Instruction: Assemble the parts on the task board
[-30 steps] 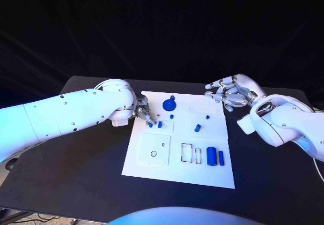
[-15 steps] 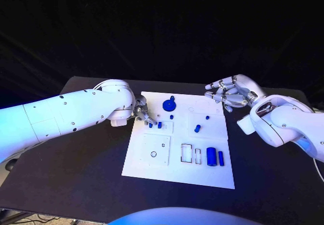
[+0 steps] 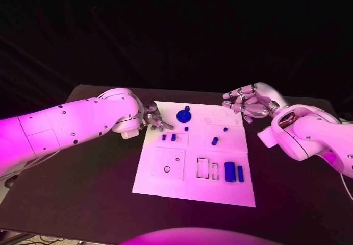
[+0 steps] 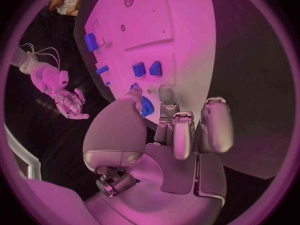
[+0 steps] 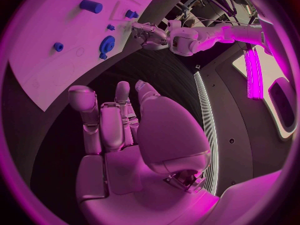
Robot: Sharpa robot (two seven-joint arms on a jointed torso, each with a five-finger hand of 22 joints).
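The white task board lies mid-table. A blue gear sits near its far edge, and two small blue parts stand side by side below it. A blue peg lies mid-board; a thick blue cylinder and a thin one lie near the right edge. My left hand hovers at the board's far left edge, fingers apart and holding nothing. In the left wrist view its thumb partly hides the gear. My right hand hangs off the far right corner, loosely curled and empty.
The board has rectangular slots and a square plate with a round hole on its near half. Black table surrounds the board on all sides. The left arm lies across the table's left side.
My left hand has drawn back a little toward the far edge, away from the two small blue parts. The right hand has not moved.
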